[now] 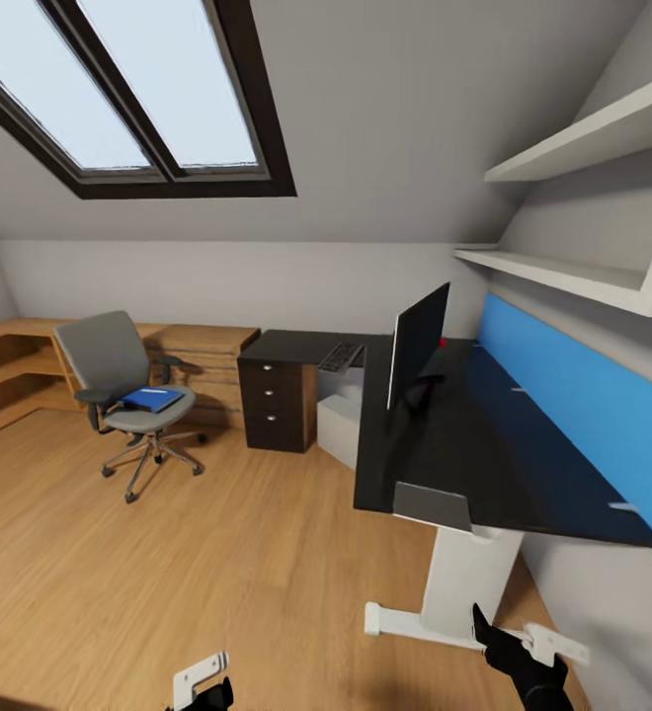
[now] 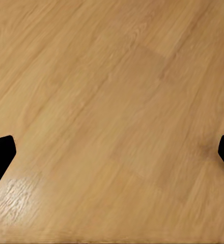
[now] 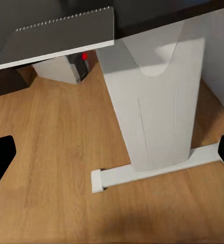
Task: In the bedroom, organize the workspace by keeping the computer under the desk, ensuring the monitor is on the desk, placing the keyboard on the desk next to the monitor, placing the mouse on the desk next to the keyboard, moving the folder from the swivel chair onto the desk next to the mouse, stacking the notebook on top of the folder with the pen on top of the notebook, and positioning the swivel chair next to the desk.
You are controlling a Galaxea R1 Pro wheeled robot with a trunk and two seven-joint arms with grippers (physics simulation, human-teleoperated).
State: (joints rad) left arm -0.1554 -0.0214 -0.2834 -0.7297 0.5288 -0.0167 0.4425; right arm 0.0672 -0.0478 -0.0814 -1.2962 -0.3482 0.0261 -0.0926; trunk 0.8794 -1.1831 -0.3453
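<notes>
Bedroom floor lies bare below my left pincer, the white table leg below my right, both pincers spread and empty, so I'd roll toward ten o'clock, where the folder point(image 1: 152, 399) rests on the chair point(image 1: 119, 385), approaching squarely.

Open plank floor point(image 1: 227, 553) lies wide between the swivel chair point(image 1: 128, 395) and the table point(image 1: 464, 444). The monitor point(image 1: 417, 341) stands mid-table, the notebook point(image 1: 433, 506) overhangs its near edge, and the white leg point(image 1: 464, 578) blocks underneath.
</notes>
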